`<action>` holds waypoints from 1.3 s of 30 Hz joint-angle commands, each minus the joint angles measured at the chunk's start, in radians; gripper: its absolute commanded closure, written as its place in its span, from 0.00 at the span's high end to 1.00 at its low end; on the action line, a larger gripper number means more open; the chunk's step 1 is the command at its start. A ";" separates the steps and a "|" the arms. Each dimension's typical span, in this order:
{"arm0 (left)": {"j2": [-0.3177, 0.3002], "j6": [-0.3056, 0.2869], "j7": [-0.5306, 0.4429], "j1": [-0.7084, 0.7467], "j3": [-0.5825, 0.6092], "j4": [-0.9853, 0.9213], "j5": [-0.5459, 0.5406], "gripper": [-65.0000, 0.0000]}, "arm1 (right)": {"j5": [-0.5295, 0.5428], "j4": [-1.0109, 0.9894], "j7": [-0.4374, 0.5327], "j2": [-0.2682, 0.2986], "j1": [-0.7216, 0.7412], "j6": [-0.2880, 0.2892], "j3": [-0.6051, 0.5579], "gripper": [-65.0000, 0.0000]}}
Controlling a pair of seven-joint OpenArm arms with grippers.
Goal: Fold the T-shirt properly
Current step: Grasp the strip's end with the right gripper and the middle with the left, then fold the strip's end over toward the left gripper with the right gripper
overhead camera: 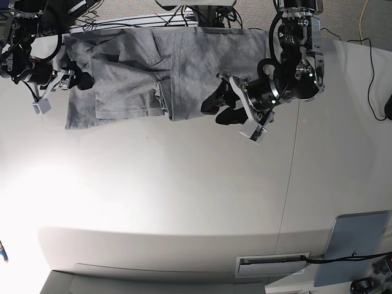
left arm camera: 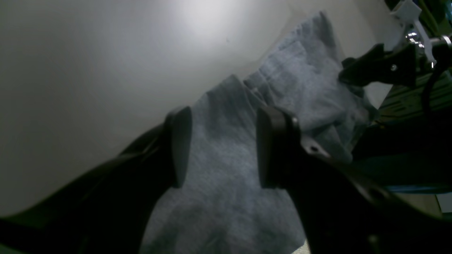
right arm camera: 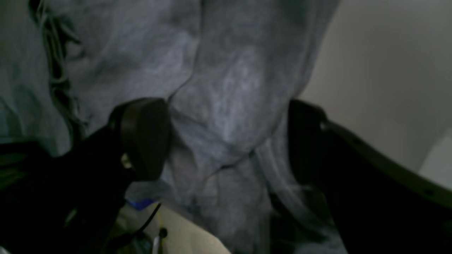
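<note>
Before you spreads a pale, smooth desk (overhead camera: 184,190), with a soft sheen of light across it. Dark cables (overhead camera: 147,23) tangle along its far side. Near your lower right lie a light-blue panel (overhead camera: 352,245) and a slotted box (overhead camera: 269,266), with a black cord (overhead camera: 343,258) running over the panel.

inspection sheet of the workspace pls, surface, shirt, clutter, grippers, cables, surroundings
surface: pale table, thin seam line at right
job's things: grey t-shirt along the far edge, bunched and unfolded
clutter: light-blue panel at the near right corner
left gripper: open over the shirt
right gripper: open at the shirt's left end
cables: black cable crossing the panel; more behind the far edge
surroundings: white tray-like box at the near edge
</note>
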 commanded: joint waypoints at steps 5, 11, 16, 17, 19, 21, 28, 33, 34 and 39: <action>0.000 -0.008 -0.016 -0.008 -0.001 0.019 -0.024 0.47 | 0.019 0.010 0.001 0.020 0.004 0.006 0.006 0.76; 0.000 -0.008 -0.016 0.003 -0.001 0.019 -0.022 0.47 | -0.228 0.010 0.105 0.032 0.004 -0.032 0.018 0.76; 0.000 -0.042 -0.016 0.026 -0.001 0.018 -0.021 0.47 | -0.259 0.010 0.140 0.038 0.004 -0.052 0.027 0.76; 0.000 -0.041 -0.016 0.026 -0.001 0.018 -0.021 0.47 | -0.255 0.010 0.138 0.035 0.004 -0.051 0.026 0.76; 0.000 -0.041 -0.016 0.025 -0.001 0.018 -0.022 0.47 | -0.232 0.010 0.127 0.020 0.003 -0.047 0.026 0.76; 0.000 -0.041 -0.016 0.025 -0.001 0.018 -0.021 0.47 | -0.188 0.010 0.101 0.000 0.004 -0.030 0.026 0.76; 0.000 -0.042 -0.016 0.025 -0.001 0.018 -0.021 0.47 | -0.120 0.010 0.035 -0.032 0.003 -0.004 -0.008 0.76; 0.000 -0.041 -0.016 0.025 -0.001 0.018 -0.021 0.47 | -0.120 0.010 0.037 -0.032 0.004 -0.004 -0.100 0.76; 0.000 -0.041 -0.016 0.025 -0.001 0.018 -0.021 0.47 | -0.120 0.010 0.043 -0.032 0.004 -0.004 -0.123 0.76; 0.000 -0.041 -0.016 0.026 -0.001 0.018 0.008 0.47 | -0.121 0.010 0.112 -0.032 0.004 -0.006 -0.193 0.76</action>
